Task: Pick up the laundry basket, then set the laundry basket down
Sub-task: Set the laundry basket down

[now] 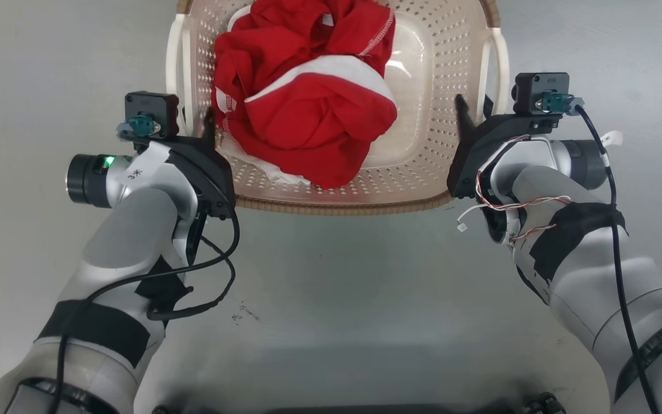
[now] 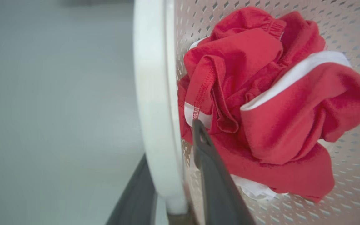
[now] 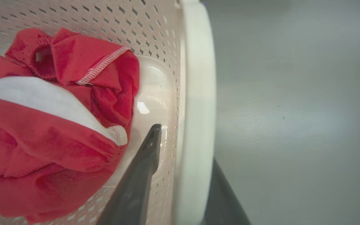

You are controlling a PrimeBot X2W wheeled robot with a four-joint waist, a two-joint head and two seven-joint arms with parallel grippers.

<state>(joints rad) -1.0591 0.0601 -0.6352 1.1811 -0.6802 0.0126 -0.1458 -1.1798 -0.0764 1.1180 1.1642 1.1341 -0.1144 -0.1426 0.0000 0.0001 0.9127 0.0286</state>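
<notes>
Judging by how things lay, the task was somewhere between the grip and the release, though how far the lift and the setting-down had got could not be told. The laundry basket (image 1: 423, 167) sat in the upper middle of the head view, over a plain grey floor (image 1: 331, 276), its brown woven-look rim (image 1: 337, 206) nearest the robot and a crumpled red and white garment (image 1: 308, 98) heaped inside toward the robot's left. The left hand (image 1: 197, 118) was at the basket's left side handle (image 1: 174, 63) and the right hand (image 1: 474, 109) at the right side handle (image 1: 500, 63), roughly level with each other. In the left wrist view one dark finger (image 2: 209, 168) stood inside the perforated wall, just beside the cloth, while the other lay outside the white handle bar, so bar and wall ran between them; the right wrist view showed the mirror of that, an inner finger (image 3: 142, 168) over the bare basket bottom and the outer one against the handle's far edge. Both hands had their fingers on either side of their handles, though how firmly they gripped, if at all, could not be told. Whether the basket rested on the floor or hung a little above it could not be told either: no gap under it was visible, and the soft shadow toward the robot settled nothing. So whether a raising, a lowering or only the release came next stayed open too
</notes>
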